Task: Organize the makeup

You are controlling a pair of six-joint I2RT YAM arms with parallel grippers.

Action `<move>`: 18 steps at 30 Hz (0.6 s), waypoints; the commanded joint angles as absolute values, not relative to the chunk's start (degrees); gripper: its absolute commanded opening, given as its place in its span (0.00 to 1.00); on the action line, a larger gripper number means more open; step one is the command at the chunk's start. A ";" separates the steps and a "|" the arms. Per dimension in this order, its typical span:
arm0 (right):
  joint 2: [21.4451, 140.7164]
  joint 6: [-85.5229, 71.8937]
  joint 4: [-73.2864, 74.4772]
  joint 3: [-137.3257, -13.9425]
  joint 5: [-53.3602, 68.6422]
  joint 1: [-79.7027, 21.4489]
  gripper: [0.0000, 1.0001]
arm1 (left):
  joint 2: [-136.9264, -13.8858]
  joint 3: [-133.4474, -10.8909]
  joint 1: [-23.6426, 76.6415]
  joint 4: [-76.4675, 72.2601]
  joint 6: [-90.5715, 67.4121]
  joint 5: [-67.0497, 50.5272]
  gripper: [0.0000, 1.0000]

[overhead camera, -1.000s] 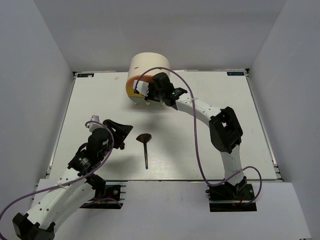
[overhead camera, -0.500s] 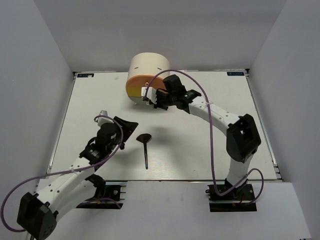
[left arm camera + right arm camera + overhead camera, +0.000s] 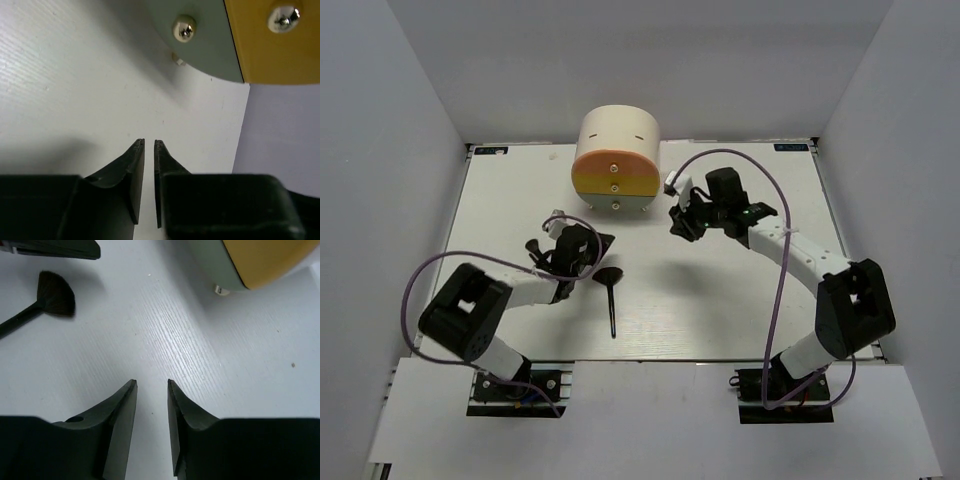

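left gripper (image 3: 593,246): it's hanging low over the table (image 3: 770,300), just left of the brush's bristle end, and its jaws are standing only a thin slit apart with nothing between them.
left wrist view: it's looking past those near-closed fingertips (image 3: 136,150) at bare white surface, with two drawer fronts showing in the upper right corner.
right gripper (image 3: 679,221): it's hovering right of the box's front and off the surface. its jaws are parted a modest way and gripping nothing.
black fan brush (image 3: 611,305): it's lying flat mid-table between the two arms, its fanned head pointing toward the box and its thin handle running back toward the arm bases. neither gripper is touching it. the right wrist camera is catching it up in its left corner.
round cream box (image 3: 617,135): it's sitting at the back centre with all three drawer fronts flush.
drawers: the orange one (image 3: 613,166) is sitting on top, the yellow one (image 3: 614,186) under it and a pale green one (image 3: 616,204) at the bottom, each carrying a small shiny knob.
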State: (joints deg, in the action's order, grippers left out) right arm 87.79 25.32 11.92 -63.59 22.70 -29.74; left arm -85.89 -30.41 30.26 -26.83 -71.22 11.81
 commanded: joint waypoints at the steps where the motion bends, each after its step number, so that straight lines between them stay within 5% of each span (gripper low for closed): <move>1: 83.76 21.01 9.67 -62.50 25.31 -27.17 0.38 | -91.29 -32.25 28.92 -40.04 -75.05 11.95 0.28; 8: 82.09 19.60 9.67 -60.21 27.33 -22.77 0.42 | -100.63 -38.31 27.16 -43.94 -75.76 12.57 0.49; 18: 81.74 20.92 9.58 -58.98 27.16 -20.31 0.43 | -108.98 -45.08 26.10 -49.48 -75.76 12.22 0.48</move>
